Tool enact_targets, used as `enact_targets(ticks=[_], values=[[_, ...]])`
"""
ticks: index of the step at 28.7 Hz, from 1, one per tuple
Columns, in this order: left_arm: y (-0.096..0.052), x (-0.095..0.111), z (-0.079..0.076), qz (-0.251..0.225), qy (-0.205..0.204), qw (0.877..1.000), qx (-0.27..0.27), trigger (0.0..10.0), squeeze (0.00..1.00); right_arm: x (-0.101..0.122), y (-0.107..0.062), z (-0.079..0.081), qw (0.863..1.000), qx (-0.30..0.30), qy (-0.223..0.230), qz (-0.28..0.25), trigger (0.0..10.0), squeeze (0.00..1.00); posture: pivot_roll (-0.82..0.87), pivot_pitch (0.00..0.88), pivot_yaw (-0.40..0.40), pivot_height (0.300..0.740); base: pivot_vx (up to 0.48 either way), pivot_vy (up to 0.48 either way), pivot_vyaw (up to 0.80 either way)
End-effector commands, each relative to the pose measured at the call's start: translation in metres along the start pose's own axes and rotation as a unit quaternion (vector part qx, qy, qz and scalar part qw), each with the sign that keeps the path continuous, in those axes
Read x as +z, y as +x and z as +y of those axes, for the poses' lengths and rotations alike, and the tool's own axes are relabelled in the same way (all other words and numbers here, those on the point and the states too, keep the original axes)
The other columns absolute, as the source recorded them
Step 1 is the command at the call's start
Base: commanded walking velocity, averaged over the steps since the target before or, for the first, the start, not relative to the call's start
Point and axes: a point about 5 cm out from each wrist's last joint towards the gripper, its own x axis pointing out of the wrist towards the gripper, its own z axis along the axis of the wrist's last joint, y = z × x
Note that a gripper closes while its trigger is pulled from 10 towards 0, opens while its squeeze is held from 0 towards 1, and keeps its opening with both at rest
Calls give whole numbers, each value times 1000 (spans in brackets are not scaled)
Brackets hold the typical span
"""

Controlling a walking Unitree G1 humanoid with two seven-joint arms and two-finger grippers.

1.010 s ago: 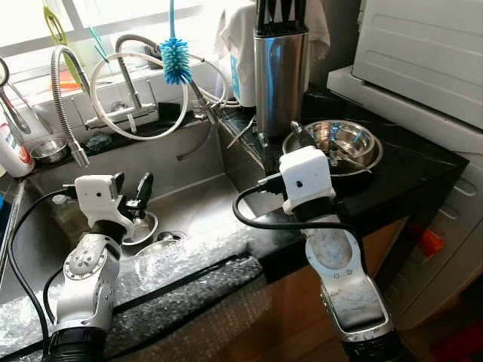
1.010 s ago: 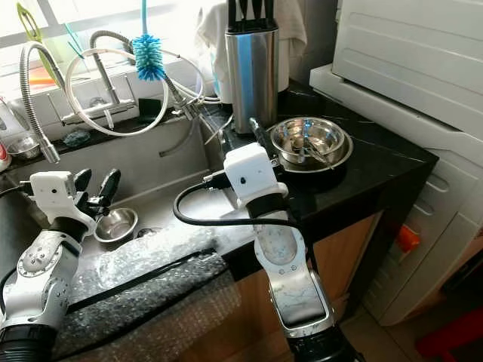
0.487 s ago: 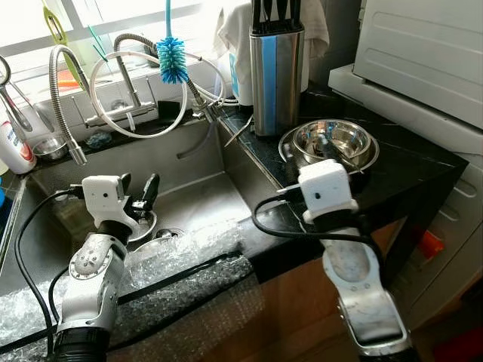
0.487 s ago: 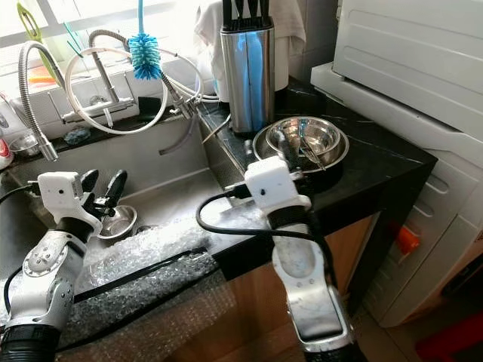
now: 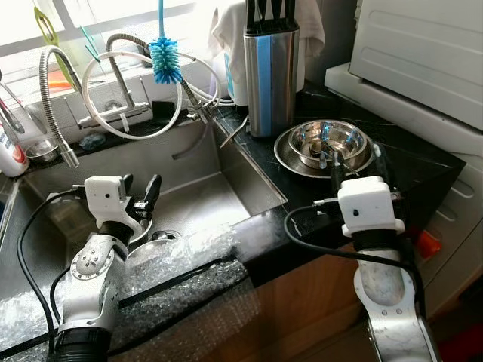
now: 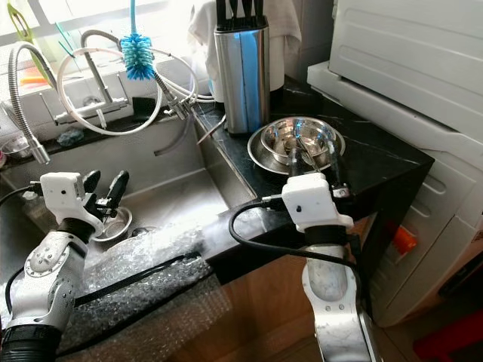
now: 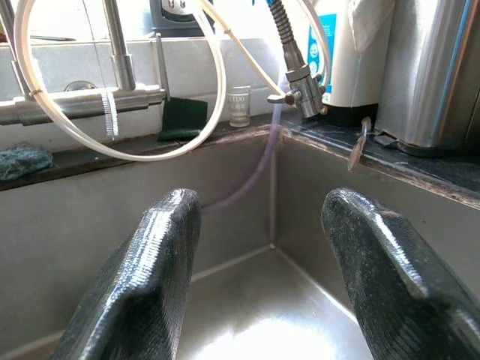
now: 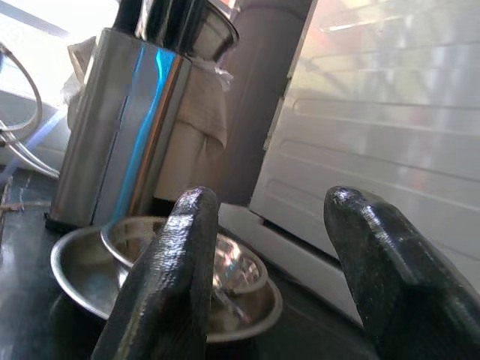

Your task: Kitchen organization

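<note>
- White appliance stands at the far right of the black countertop, its front ribbed
- Steel sink sits to the left of the countertop; bubble wrap covers its near edge, with a black cable lying across the wrap
- Looped white hose and flexible steel tap rise behind the sink; blue bottle brush hangs in front of the window
- Steel knife block stands upright on the countertop at the sink's back corner, black handles protruding from its top, a white cloth just behind it
- Stacked steel bowls rest on the countertop just in front of and to the right of the knife block, a smaller bowl nested in a wider one, utensils lying inside
- Right gripper is held above the countertop at the near edge of the bowls, fingers spread apart and grasping nothing; the right wrist view confirms the bowls lie ahead to the left, mostly beyond the left finger
- Left gripper hangs over the sink basin, fingers parted and unloaded
- Small steel bowl lies on the sink floor directly beneath the left gripper
- Small glass stands on the ledge behind the sink, beside a dark green sponge
</note>
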Motion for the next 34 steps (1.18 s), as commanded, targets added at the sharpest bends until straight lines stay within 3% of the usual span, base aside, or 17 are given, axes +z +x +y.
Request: enact_targets(ticks=[1, 8, 9, 12, 15, 17, 34], values=[[-1, -3, 3, 8, 6, 1000, 5, 10000, 0, 5, -2, -3, 1000, -11, 1, -9, 10000, 0, -82, 0, 133, 740, 0, 0, 0], [0, -4, 2, 8, 7, 1000, 3, 10000, 0, -5, -4, -2, 999, -20, 20, 16, 10000, 0, -82, 0, 134, 740, 0, 0, 0], [0, -3, 2, 7, 9, 1000, 1, 10000, 0, -6, -2, 1, 998, -16, 51, 28, 10000, 0, -81, 0, 135, 740, 0, 0, 0], [0, -3, 2, 8, 11, 1000, 0, 10000, 0, -7, -1, 2, 996, -15, 80, 40, 10000, 0, -81, 0, 136, 740, 0, 0, 0], [0, -4, 2, 10, 13, 1000, -3, 10000, 0, -15, 0, 6, 983, -23, 157, 87, 10000, 0, -80, 0, 138, 740, 0, 0, 0], [0, -4, 2, 10, 14, 1000, -5, 10000, 0, -17, 1, 7, 980, -24, 175, 93, 10000, 0, -81, 0, 139, 740, 0, 0, 0], [1, -5, -1, 11, 17, 1000, -16, 10000, 0, -29, -4, 13, 976, 0, 189, 108, 10000, 0, -79, 0, 141, 740, 0, 0, 0]])
